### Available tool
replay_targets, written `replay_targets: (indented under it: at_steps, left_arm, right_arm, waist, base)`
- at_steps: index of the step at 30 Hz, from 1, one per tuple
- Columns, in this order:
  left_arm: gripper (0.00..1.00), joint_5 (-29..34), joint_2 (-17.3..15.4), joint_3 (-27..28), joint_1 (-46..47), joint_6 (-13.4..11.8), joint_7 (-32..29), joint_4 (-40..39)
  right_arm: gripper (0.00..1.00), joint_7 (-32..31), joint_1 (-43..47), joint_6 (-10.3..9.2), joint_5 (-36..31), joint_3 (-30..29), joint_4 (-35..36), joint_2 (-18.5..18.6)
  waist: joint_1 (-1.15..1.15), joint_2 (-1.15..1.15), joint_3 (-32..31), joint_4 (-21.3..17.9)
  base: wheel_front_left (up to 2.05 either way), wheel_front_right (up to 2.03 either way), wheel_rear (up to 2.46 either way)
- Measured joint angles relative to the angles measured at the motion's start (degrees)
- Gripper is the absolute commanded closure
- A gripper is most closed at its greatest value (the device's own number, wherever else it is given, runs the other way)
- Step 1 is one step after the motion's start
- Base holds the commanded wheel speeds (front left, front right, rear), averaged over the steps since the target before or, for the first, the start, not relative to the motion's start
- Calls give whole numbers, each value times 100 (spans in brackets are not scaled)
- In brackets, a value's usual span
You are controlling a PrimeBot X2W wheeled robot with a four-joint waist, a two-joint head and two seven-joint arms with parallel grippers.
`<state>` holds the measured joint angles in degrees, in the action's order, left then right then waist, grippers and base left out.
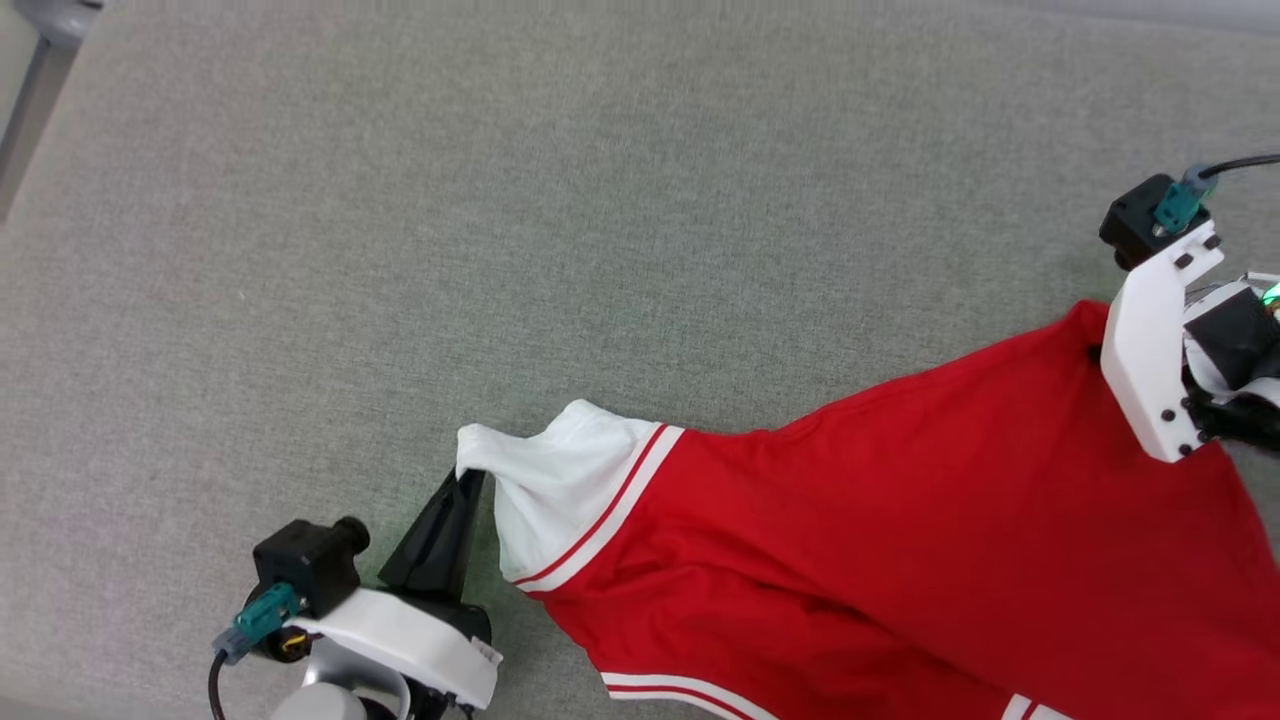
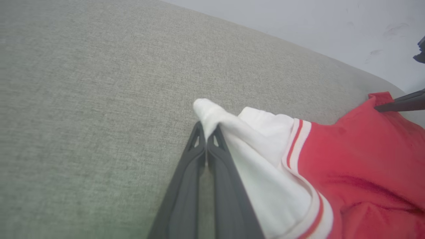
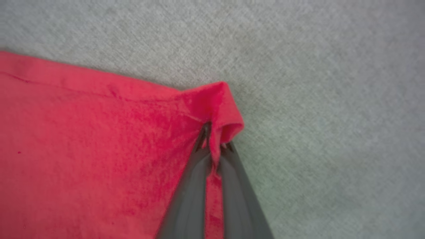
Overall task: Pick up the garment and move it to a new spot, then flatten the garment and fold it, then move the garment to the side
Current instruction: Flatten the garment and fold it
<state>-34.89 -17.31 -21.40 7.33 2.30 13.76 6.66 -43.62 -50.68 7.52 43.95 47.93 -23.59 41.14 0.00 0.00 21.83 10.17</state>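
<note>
The garment is a red jersey with a white sleeve and red-and-white striped trim, stretched over the grey cushion from the lower middle to the right edge. My left gripper is shut on the tip of the white sleeve, its dark fingers pressed together. My right gripper is shut on a red corner of the garment, which folds over the fingertips. In the head view that corner lies beside the right arm's white wrist bracket.
A grey woven cushion surface spreads under everything, bare to the left and behind. Its far edge meets a pale wall in the left wrist view. A metal leg shows at the top left corner.
</note>
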Motion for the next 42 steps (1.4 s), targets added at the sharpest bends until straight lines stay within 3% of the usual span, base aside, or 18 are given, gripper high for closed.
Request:
replay_targets:
  at_steps: [9,18,30,42]
  left_arm:
    - [100,-37,-215,55,-214,-54,-99,-88]
    - [100,10,-672,268,-221,-163,-319,-716]
    - [100,194,-1156,602,1318,-167,-816,-1734]
    - [100,248,-1269,631,3429,97,-1316,-1658]
  right_arm:
    - [100,1205,177,0,224,175,67,-101]
    - [100,2297,545,0,419,-130,248,-38]
    - [100,3067,664,0,405,-1488,790,-3]
    - [100,2945,278,0,24,-2844,1350,-250]
  waist:
    - [0,0,-721,-182]
    - [0,0,-1556,-451]
    - [-1,0,-1981,-775]
    - [0,0,-1821,-898]
  base:
    - [0,0,0]
    - [0,0,0]
    - [0,0,0]
    - [0,0,0]
